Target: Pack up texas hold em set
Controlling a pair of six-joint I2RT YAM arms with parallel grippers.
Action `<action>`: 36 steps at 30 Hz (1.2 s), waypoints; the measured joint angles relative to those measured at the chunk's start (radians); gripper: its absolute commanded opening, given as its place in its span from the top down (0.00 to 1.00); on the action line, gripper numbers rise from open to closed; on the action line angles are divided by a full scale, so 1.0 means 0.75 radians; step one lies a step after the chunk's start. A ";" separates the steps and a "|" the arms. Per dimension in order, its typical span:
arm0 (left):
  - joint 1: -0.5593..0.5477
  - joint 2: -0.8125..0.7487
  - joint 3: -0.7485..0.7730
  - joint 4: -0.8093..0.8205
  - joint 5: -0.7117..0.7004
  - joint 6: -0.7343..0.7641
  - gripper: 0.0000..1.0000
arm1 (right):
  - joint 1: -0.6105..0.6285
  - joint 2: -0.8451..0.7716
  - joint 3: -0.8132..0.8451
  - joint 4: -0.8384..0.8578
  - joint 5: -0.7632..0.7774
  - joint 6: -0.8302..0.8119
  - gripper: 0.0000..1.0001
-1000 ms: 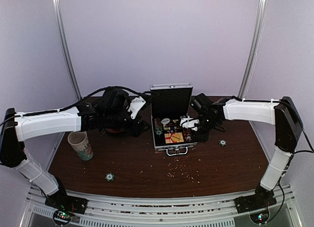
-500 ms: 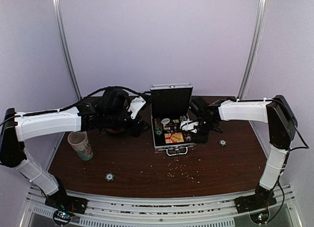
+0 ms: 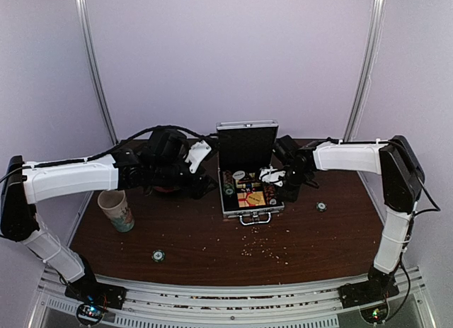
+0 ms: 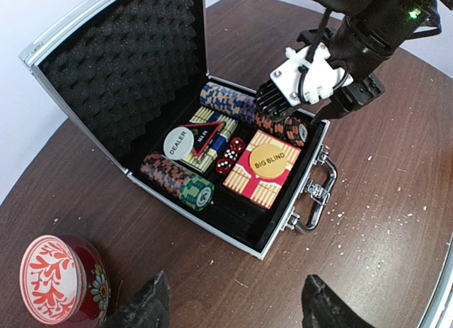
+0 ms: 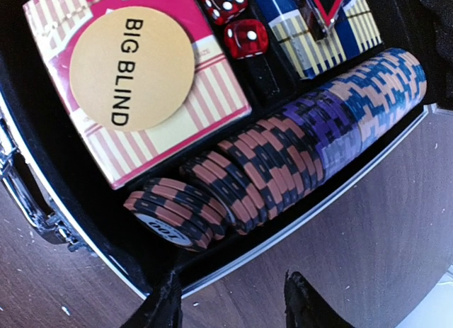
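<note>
The silver case (image 3: 233, 209) stands open at the table's middle, lid (image 3: 246, 145) upright. In the left wrist view its rim (image 4: 212, 222) frames rows of chips (image 4: 177, 181), red dice (image 4: 228, 156), a white DEALER disc (image 4: 177, 142) and the red-yellow card box (image 4: 248, 186) with a yellow BIG BLIND disc (image 4: 272, 160). My right gripper (image 3: 278, 184) is open and empty, straddling the case's right wall (image 5: 340, 200) next to a chip row (image 5: 283, 158). My left gripper (image 4: 233, 307) is open and empty over the table left of the case.
A patterned paper cup (image 3: 117, 210) stands at the left. The red-and-white bowl (image 4: 53, 282) sits by my left gripper. Two loose chips lie on the table, one front left (image 3: 158, 256) and one right (image 3: 321, 207). Crumbs (image 3: 262, 243) are scattered in front of the case.
My right gripper has shifted slightly left and back along the case's right side. The left arm has not moved.
</note>
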 measured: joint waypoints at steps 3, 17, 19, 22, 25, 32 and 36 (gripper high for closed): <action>0.000 0.008 0.000 -0.001 0.006 0.001 0.35 | 0.000 0.005 0.000 -0.002 -0.034 0.004 0.44; 0.000 0.015 0.001 -0.025 0.015 0.001 0.35 | 0.000 0.028 0.029 0.030 -0.092 0.046 0.37; 0.000 0.017 0.001 -0.030 0.015 0.001 0.35 | 0.000 0.044 0.042 0.030 -0.102 0.047 0.36; 0.000 0.020 0.001 -0.031 0.016 0.001 0.35 | 0.000 0.080 0.068 0.027 -0.119 0.047 0.35; 0.000 0.020 0.001 -0.032 0.016 0.002 0.35 | 0.000 0.111 0.090 0.027 -0.121 0.056 0.35; 0.000 0.020 0.001 -0.032 0.017 0.002 0.35 | -0.009 0.134 0.114 0.020 -0.116 0.086 0.36; 0.000 0.021 0.001 -0.033 0.019 0.002 0.35 | -0.022 0.140 0.129 0.006 -0.128 0.082 0.36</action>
